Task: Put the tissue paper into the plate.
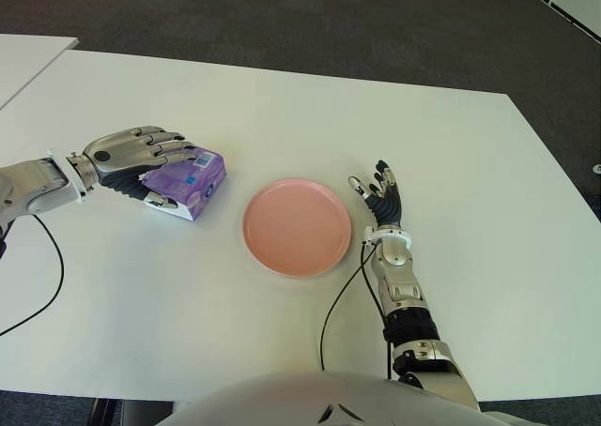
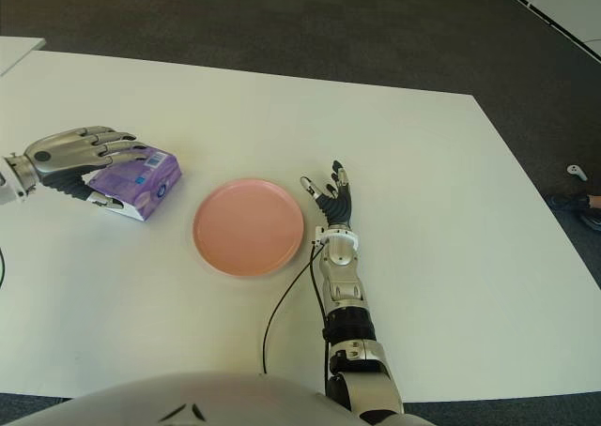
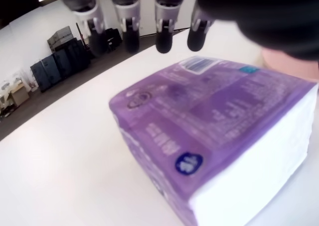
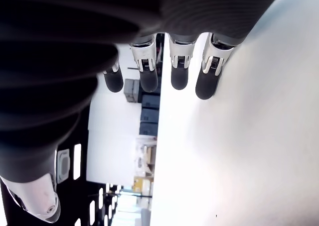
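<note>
A purple tissue pack (image 1: 191, 182) with white sides lies on the white table (image 1: 470, 163), left of the empty pink plate (image 1: 298, 226). My left hand (image 1: 172, 173) reaches over the pack from the left, fingers arched above its top and the thumb low at its near side. In the left wrist view the fingertips (image 3: 164, 39) hover over the pack's (image 3: 214, 131) far edge with a gap showing, so the hand is open. My right hand (image 1: 378, 193) shows just right of the plate, its fingers (image 4: 179, 76) straight and holding nothing.
A black cable (image 1: 338, 304) runs along the table from the right wrist toward my body, and another loops under the left arm (image 1: 52, 266). A second white table (image 1: 28, 55) stands at the far left. Dark carpet lies beyond the table's far edge.
</note>
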Controlling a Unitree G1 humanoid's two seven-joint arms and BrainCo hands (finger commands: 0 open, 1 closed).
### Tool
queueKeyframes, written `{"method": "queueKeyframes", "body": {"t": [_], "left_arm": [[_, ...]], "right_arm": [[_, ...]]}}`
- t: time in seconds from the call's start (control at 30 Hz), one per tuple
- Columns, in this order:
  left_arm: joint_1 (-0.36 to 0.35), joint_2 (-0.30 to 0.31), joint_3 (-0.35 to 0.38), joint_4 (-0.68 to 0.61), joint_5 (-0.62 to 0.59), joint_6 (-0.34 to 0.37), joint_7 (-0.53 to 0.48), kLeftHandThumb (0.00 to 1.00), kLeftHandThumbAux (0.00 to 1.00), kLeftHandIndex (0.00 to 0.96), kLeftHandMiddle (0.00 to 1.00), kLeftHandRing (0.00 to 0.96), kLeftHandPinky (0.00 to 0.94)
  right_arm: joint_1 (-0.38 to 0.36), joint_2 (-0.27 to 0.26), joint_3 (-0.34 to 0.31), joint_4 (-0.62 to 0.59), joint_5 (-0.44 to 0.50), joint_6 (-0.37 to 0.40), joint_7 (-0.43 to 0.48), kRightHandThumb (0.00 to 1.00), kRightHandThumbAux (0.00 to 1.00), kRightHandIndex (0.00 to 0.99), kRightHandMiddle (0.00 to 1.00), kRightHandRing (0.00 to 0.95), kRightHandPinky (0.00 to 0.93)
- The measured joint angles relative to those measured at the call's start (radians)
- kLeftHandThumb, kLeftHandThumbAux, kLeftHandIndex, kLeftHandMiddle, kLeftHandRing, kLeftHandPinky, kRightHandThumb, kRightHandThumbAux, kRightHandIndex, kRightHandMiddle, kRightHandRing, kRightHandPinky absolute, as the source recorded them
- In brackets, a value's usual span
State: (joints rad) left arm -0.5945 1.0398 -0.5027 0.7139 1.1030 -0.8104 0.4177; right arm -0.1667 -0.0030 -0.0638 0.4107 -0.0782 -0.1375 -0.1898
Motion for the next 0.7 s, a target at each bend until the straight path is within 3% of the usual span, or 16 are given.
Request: {"method": "queueKeyframes", "body": {"t": [0.7], "left_arm": [[-0.011, -0.018, -0.028, 0.023, 0.001, 0.001, 0.001, 0.235, 0.112, 0.000, 0.000, 0.000, 0.000]], "right_arm": [[0.007, 0.001, 0.001, -0.009, 0.000, 0.000, 0.006, 0.154, 0.676, 0.055, 0.048, 0.043, 0.090]]}}
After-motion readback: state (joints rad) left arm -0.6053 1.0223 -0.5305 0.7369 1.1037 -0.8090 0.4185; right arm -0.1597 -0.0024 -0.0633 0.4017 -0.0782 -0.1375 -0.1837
